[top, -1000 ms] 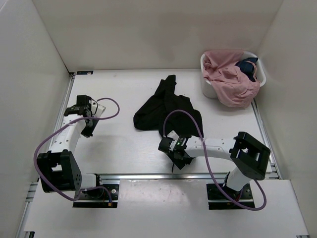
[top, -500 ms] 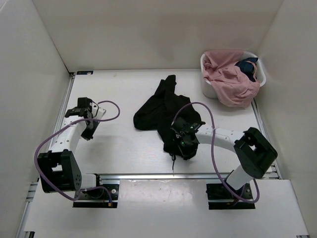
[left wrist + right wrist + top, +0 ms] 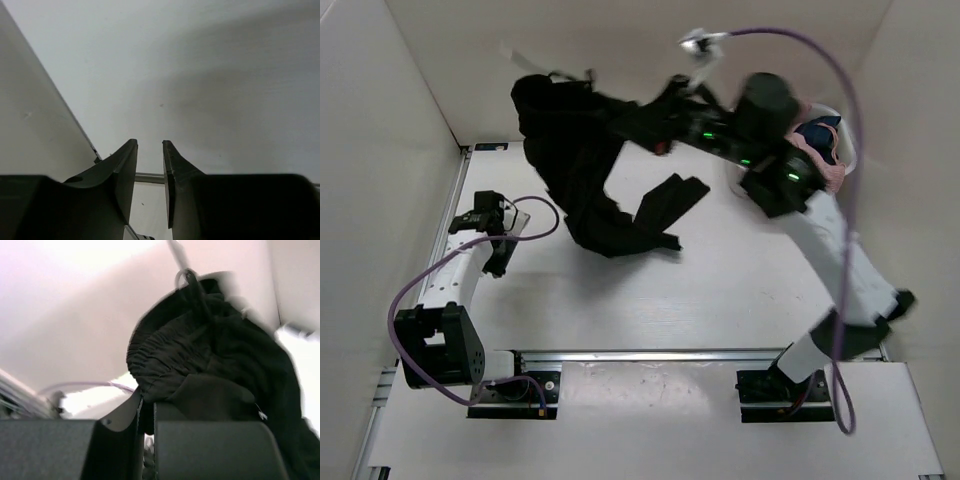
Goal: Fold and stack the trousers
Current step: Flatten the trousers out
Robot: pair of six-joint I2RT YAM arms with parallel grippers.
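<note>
The black trousers (image 3: 582, 165) hang in the air over the back left of the table, blurred by motion, with their legs trailing down to the surface (image 3: 665, 205). My right gripper (image 3: 662, 128) is raised high on its outstretched arm and is shut on the trousers. In the right wrist view the gathered waistband (image 3: 170, 352) bunches just above the right gripper (image 3: 147, 401), with fabric pinched between the jaws. My left gripper (image 3: 482, 213) rests low at the table's left side, apart from the trousers. In the left wrist view the left gripper (image 3: 150, 146) stands a little open with nothing in the gap.
A white basket (image 3: 847, 152) stands at the back right, mostly behind the raised right arm, holding a pink garment (image 3: 830, 172) and a dark blue one (image 3: 817, 134). White walls enclose the table on three sides. A purple cable (image 3: 840, 90) loops high above the right arm.
The right gripper shut on the trousers near the table's front and swung them up and toward the back left. The left gripper's jaws parted slightly; its arm stayed put.
</note>
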